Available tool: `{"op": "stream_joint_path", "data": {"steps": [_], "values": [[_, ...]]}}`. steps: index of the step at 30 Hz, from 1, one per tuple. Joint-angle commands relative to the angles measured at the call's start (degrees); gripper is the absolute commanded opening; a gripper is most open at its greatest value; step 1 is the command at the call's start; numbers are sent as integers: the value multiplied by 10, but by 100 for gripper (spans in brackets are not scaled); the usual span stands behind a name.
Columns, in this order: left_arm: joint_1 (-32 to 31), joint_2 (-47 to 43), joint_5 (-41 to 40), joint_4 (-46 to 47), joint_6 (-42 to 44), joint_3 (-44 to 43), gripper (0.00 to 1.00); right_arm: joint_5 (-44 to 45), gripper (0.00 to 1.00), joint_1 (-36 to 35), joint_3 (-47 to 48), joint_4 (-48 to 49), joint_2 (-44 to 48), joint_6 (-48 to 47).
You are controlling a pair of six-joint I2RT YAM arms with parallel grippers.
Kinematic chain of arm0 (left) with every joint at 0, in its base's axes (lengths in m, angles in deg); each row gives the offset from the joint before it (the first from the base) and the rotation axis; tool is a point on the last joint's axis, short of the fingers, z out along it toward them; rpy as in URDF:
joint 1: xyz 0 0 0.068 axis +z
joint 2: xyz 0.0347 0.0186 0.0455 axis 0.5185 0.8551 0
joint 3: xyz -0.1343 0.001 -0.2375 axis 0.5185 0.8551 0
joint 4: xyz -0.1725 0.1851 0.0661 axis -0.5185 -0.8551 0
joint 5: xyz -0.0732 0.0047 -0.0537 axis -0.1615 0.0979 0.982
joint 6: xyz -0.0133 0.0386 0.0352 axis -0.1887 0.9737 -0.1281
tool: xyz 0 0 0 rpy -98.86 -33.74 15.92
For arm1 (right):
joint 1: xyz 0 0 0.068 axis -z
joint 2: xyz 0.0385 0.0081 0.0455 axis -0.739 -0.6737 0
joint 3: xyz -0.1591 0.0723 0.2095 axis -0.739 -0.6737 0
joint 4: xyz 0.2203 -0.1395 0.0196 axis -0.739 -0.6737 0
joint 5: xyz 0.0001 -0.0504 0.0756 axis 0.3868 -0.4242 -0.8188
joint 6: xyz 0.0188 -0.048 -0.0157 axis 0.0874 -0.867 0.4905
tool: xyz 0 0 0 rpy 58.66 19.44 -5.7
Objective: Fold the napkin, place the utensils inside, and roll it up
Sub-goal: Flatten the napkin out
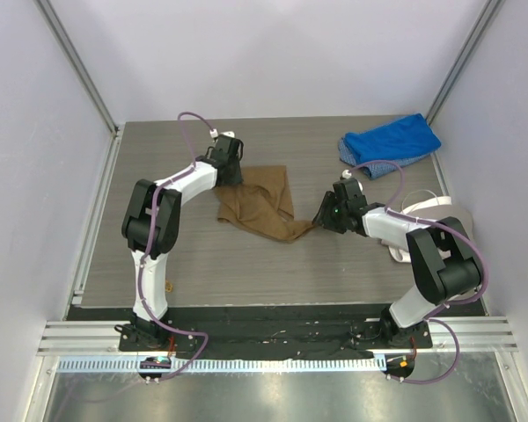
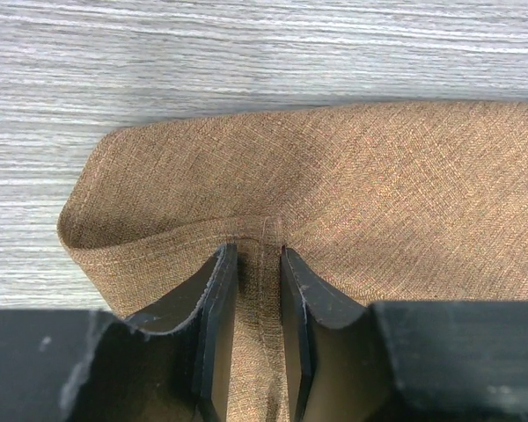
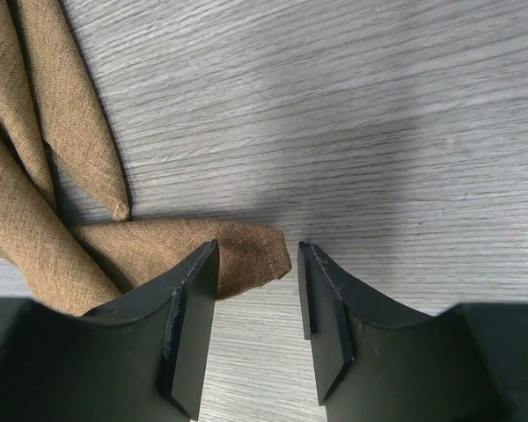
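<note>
The tan-brown napkin [image 1: 262, 207] lies crumpled in the middle of the table. My left gripper [image 1: 230, 180] is at its far-left edge. In the left wrist view the jaws [image 2: 258, 251] are nearly closed, pinching a raised fold of the napkin [image 2: 352, 176] along its hem. My right gripper [image 1: 318, 220] is at the napkin's near-right corner. In the right wrist view it [image 3: 258, 249] is open and low over the table, with the napkin corner [image 3: 246, 255] lying between the fingers, its tip next to the right one. The gold spoon is not in view.
A blue cloth [image 1: 392, 141] lies at the far right. A beige-and-white cap-like item [image 1: 433, 209] sits at the right edge behind my right arm. A small brownish speck [image 1: 169, 286] lies near the left arm's base. The walls stand close on both sides.
</note>
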Motion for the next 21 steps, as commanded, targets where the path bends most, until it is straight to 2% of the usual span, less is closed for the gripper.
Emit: {"op": "stream_joint_path", "data": {"steps": [1, 5, 8, 21], "values": [[7, -36, -18, 22, -5, 3, 32, -11, 49, -4, 18, 15, 7, 10], [7, -48, -20, 24, -6, 15, 41, -15, 49, -5, 20, 15, 11, 14], [7, -57, -21, 19, -6, 21, 42, -16, 50, -6, 21, 16, 10, 15], [7, -78, -21, 26, -5, 44, 35, -13, 50, -16, 25, 17, 8, 20]]}}
